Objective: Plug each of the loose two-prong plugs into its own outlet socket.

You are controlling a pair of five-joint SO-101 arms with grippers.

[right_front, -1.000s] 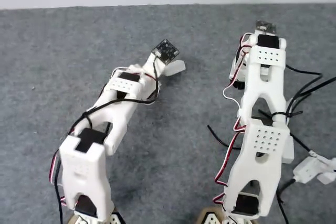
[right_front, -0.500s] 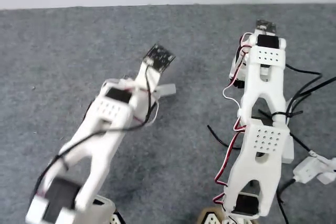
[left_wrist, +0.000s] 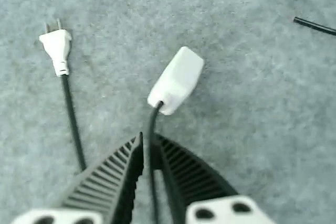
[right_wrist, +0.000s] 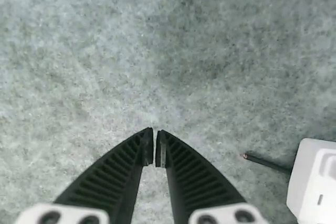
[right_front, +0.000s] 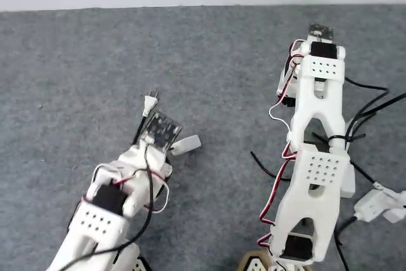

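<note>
A white two-prong plug on a black cord lies on the grey carpet, prongs pointing away from my left arm; it also lies in the high view. My left gripper is shut on the black cord of a white connector block, just behind the block. That block sits to the right of the plug, and no prongs show on it. My right gripper is shut with nothing in it, low over bare carpet. A white outlet socket is beside it.
The right arm stretches far out on the right side. White socket pieces and black cables lie at the right edge. A loose black cable end lies near the right gripper. Open carpet spans the middle and left.
My left arm has pulled back toward its base, drawing the white block along by its cord. The two-prong plug it covered is now in sight. The right arm has not moved.
</note>
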